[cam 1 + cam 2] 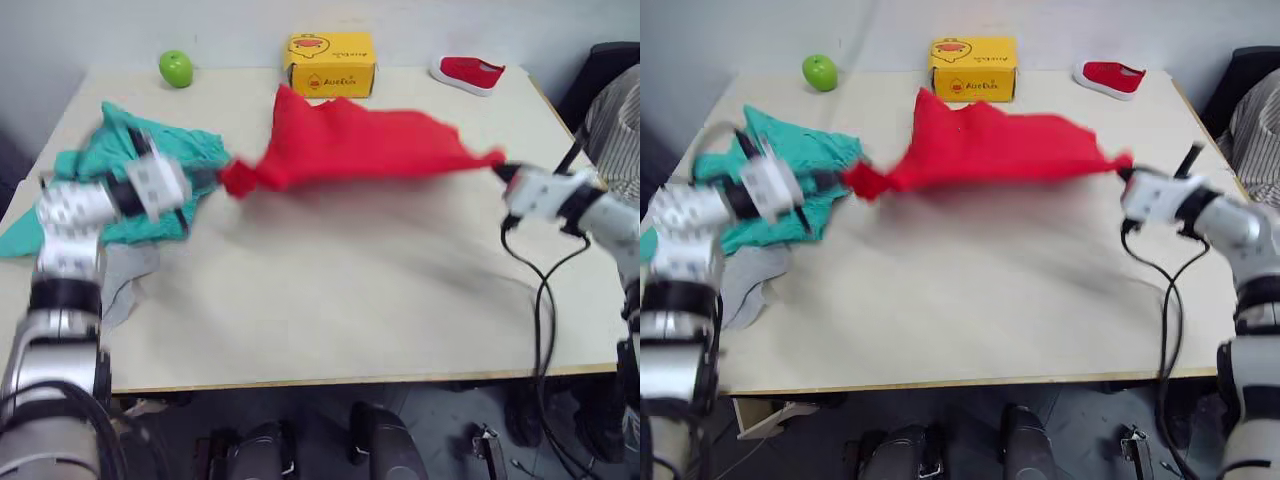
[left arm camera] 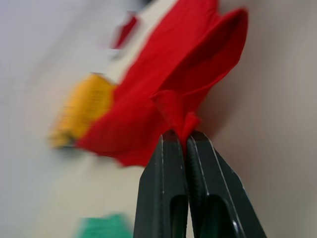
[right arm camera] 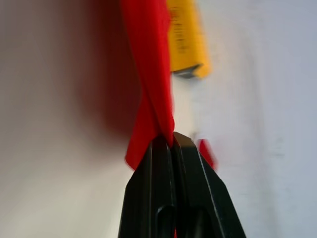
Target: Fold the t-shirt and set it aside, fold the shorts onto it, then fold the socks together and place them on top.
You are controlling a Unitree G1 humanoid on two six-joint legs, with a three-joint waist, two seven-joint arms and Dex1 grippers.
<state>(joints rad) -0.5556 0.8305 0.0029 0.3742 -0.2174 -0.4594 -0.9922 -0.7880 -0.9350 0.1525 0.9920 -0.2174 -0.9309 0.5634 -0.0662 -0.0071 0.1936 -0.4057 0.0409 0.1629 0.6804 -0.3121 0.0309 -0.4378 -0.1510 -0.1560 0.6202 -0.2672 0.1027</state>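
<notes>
Both grippers, left [image 2: 184, 141] and right [image 3: 168, 141], pinch the t-shirt [image 1: 370, 145] stretched above the table [image 1: 330, 310]; thin corner grips may slip, dropping it crumpled.

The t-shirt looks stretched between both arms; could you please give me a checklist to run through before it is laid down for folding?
1. Left gripper shut on the t-shirt: ok, cloth pinched between the jaws.
2. Right gripper shut on the opposite end: ok.
3. T-shirt spread flat between the grips: ok, it swings stretched out in the air.
4. Bare table in front for laying it down: ok.
5. Shorts out of the way: ok, lying at the table's left side.
6. Socks apart from the t-shirt: ok, near the left front edge.
</notes>
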